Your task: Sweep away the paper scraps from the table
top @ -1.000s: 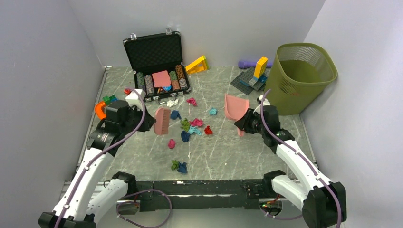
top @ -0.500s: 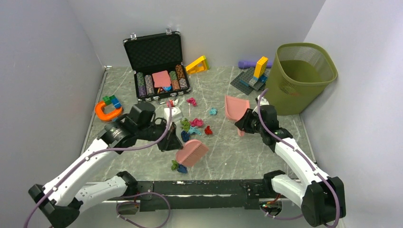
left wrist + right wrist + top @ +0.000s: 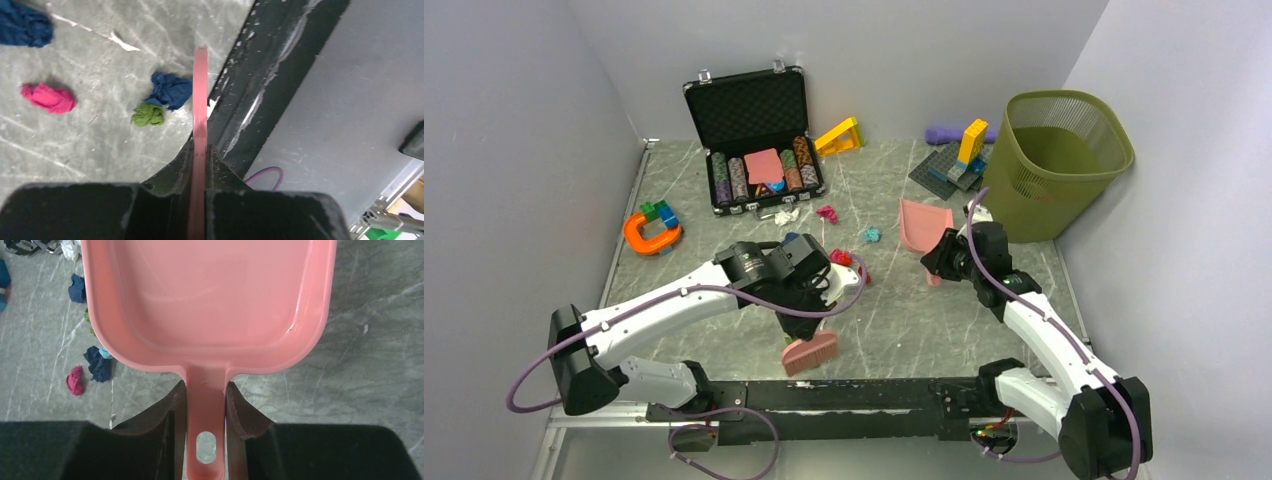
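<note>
My left gripper is shut on the handle of a pink brush, held low near the table's front edge. In the left wrist view the brush shows edge-on, just right of a navy scrap and a green scrap; a magenta scrap lies further left. My right gripper is shut on the handle of a pink dustpan, and its pan is empty. White, magenta and teal scraps lie mid-table. My left arm hides others.
An open black case of poker chips stands at the back. A green mesh basket stands back right, beside a grey baseplate with blocks. An orange horseshoe toy lies left. A black rail runs along the front edge.
My left arm has swung the brush from left of the scrap cluster across and down to the front edge. The right arm and dustpan have barely moved.
</note>
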Action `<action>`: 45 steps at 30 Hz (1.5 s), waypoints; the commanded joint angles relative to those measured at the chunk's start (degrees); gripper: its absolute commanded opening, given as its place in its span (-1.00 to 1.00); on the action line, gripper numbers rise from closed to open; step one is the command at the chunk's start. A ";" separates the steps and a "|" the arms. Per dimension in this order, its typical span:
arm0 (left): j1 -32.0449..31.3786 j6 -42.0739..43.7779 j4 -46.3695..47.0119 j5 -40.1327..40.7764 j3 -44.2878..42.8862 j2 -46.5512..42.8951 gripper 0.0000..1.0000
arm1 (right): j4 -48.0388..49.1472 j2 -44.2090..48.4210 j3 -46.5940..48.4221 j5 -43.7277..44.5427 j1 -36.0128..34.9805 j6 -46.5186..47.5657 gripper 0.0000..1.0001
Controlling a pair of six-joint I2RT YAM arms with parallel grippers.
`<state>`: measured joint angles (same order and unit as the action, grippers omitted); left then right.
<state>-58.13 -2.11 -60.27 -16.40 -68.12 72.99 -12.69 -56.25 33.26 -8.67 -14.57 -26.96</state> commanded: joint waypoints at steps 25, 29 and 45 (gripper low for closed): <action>-0.76 2.50 8.63 45.39 -3.48 8.09 -1.00 | -0.83 4.55 2.78 2.60 -0.15 1.10 -1.00; -0.70 -0.75 10.38 48.80 -5.03 2.34 -1.00 | -1.01 4.55 2.83 2.69 -0.20 1.04 -1.00; 6.78 -6.09 17.51 8.28 -5.23 0.04 -1.00 | -1.53 4.97 3.55 2.87 -0.20 0.95 -1.00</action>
<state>-53.63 -5.13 -46.46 6.55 -70.46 69.47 -14.94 -52.69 33.85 -6.96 -14.57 -26.94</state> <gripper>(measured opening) 0.106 0.312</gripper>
